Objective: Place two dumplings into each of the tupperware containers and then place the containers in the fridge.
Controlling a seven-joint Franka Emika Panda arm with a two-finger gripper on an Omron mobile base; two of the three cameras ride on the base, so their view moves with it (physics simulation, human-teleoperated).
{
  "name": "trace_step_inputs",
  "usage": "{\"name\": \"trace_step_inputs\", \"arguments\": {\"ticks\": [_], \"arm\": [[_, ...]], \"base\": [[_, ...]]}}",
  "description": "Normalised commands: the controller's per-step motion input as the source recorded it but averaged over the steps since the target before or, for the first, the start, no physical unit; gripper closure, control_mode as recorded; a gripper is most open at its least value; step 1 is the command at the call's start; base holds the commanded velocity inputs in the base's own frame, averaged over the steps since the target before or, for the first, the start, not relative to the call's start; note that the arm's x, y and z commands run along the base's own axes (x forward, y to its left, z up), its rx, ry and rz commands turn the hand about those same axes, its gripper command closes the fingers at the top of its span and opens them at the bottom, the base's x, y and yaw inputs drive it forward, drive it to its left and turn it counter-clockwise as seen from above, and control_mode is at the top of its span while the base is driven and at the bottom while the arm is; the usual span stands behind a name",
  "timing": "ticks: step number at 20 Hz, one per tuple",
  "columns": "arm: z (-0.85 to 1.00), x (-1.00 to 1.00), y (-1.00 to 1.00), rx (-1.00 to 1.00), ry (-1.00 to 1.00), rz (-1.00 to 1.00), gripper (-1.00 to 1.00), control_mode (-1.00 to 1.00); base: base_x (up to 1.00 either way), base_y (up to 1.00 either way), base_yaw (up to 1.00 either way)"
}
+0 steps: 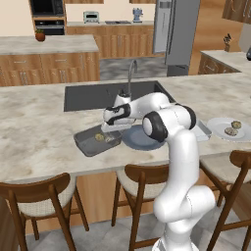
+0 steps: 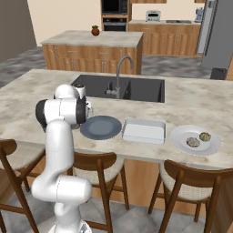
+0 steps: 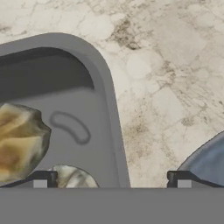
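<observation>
A grey tupperware container [image 1: 87, 142] lies on the counter left of the arm, with two dumplings [image 1: 99, 137] [image 1: 109, 140] inside. My gripper [image 1: 111, 129] hovers just above its right end, open and empty. In the hand view the container's rounded rim [image 3: 106, 94] runs between the fingertips [image 3: 43, 178], and inside it lie a large dumpling [image 3: 19, 140] and a second one [image 3: 72, 177]. A whitish tupperware container [image 2: 144, 130] stands empty right of the blue-grey plate [image 2: 101, 127]. Two more dumplings [image 2: 193, 142] [image 2: 205, 136] rest on a white plate [image 2: 182, 136]. The steel fridge [image 1: 179, 34] stands at the back right.
A dark sink [image 1: 88, 95] with a curved faucet [image 1: 131, 73] lies behind the containers. Wooden stools [image 1: 144, 179] line the counter's near edge. An island counter [image 1: 46, 46] and a black wall oven [image 1: 47, 14] stand farther back.
</observation>
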Motion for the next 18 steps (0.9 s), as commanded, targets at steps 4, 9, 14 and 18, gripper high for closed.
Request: {"name": "trace_step_inputs", "arguments": {"ticks": [4,9,14,18], "arm": [[0.00,0.00,0.00,0.00,0.00,0.02,1.00,-1.00],[0.00,0.00,0.00,0.00,0.00,0.00,1.00,-1.00],[0.41,-0.03,0.00,0.01,0.03,-0.03,1.00,-1.00],[0.68,-0.17,0.00,0.00,0.05,-0.19,1.00,-1.00]], "base": [[0.00,0.00,0.00],[0.00,0.00,0.00],[0.00,0.00,0.00],[0.00,0.00,0.00]]}}
